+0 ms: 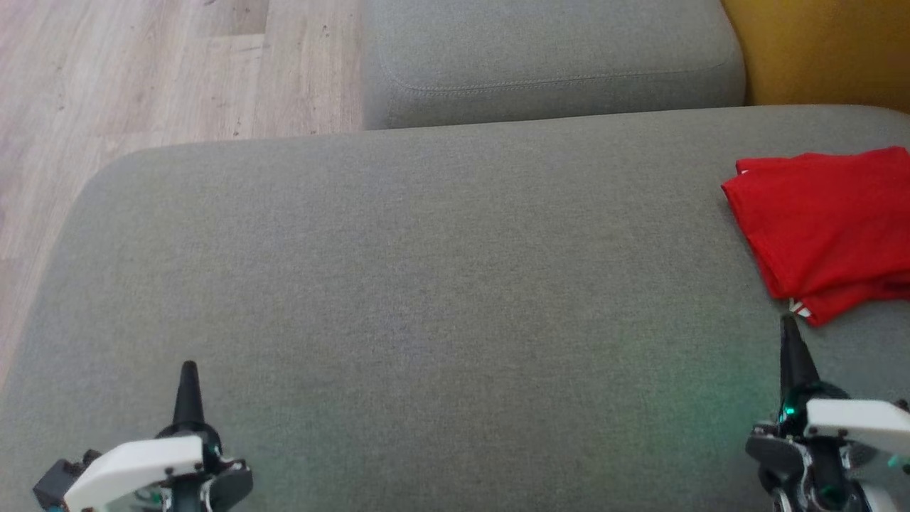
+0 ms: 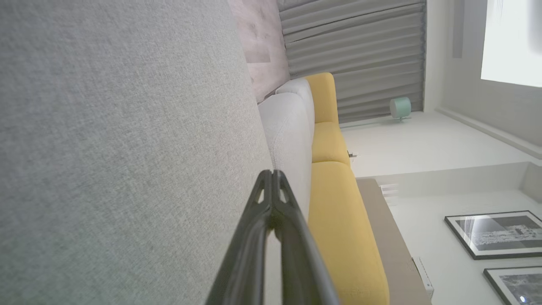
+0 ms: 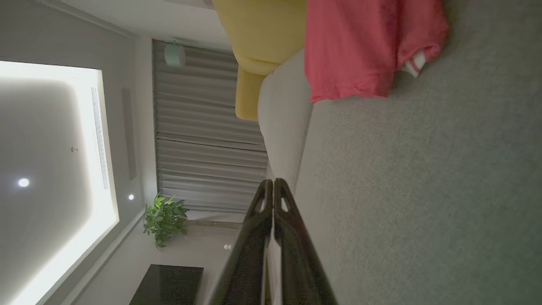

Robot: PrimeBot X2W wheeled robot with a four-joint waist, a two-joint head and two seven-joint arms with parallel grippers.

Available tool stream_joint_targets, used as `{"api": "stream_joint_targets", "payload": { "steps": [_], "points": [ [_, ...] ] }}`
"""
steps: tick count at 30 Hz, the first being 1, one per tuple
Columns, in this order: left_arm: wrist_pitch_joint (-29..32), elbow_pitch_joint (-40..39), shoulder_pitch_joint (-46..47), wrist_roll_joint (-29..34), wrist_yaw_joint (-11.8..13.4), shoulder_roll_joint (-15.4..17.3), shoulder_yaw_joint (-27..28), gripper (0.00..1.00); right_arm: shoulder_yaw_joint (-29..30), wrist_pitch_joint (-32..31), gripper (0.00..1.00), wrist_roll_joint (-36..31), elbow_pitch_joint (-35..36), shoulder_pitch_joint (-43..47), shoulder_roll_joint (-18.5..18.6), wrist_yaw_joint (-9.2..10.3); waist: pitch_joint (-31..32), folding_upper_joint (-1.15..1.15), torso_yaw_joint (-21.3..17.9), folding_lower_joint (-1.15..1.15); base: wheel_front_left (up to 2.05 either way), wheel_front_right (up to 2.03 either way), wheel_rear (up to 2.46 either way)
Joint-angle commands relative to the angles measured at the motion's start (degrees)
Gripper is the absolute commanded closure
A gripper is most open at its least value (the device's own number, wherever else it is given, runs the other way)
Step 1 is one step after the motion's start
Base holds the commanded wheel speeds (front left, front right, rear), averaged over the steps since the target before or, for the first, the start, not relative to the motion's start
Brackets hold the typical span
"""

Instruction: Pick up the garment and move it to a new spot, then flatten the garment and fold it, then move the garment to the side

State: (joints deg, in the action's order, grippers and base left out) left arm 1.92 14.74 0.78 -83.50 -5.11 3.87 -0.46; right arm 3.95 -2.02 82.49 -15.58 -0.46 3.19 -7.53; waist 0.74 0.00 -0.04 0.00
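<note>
The right gripper (image 1: 788, 328) is hovering low over the grey sofa seat (image 1: 426, 284) with its two dark fingers pressed together and nothing between them. Its tip is pointing at the near corner of the red garment (image 1: 828, 220), just beside the small white label (image 1: 800, 310) that is peeking out there. The left gripper (image 1: 188, 371) is waiting at the other side of the seat, well apart from the cloth, its fingers also closed together and carrying nothing. The garment is lying folded into a compact, slightly tilted rectangle at the right side of the seat, near the yellow cushion (image 1: 817, 50) (its right part is running out of the head view, so I cannot tell how close it is coming to the seat's edge). Judging from this, the folding and the moving aside are looking done, so the danger is lying in the retreat. If the right arm is pushing forward or sweeping sideways instead of lifting away, the fingertip may be catching the loose lower layer and dragging the fold open. If the garment is overhanging an edge, a small nudge may be sliding it off.
</note>
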Motion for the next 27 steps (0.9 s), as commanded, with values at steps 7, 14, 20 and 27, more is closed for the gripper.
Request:
{"api": "stream_joint_targets", "payload": {
  "steps": [7,14,20,27],
  "points": [
    [1.47,-1.09,4.18,-5.74,-1.43,0.69,3.42,1.0,-0.23,-1.55,1.0,6.29,1.78,-4.56,1.2,0.04,-0.47,0.0,0.02,0.0,0.0,0.0,0.0],
    [2.53,-0.85,5.04,-9.68,-2.2,0.64,4.48,1.0,0.38,-2.59,1.0,10.48,1.7,-5.36,1.18,0.04,-0.84,0.0,0.03,0.0,0.0,0.0,0.0],
    [2.88,-0.79,5.23,-10.42,-2.37,0.53,4.87,1.0,0.65,-2.93,1.0,11.28,1.68,-5.55,1.08,0.04,-0.92,0.0,0.04,0.0,0.0,0.0,0.0],
    [3.01,-0.78,5.25,-10.28,-2.37,0.41,5.04,1.0,0.81,-3.05,1.0,11.14,1.67,-5.56,0.96,0.04,-0.92,0.0,0.04,0.0,0.0,0.0,0.0]
  ]
}}
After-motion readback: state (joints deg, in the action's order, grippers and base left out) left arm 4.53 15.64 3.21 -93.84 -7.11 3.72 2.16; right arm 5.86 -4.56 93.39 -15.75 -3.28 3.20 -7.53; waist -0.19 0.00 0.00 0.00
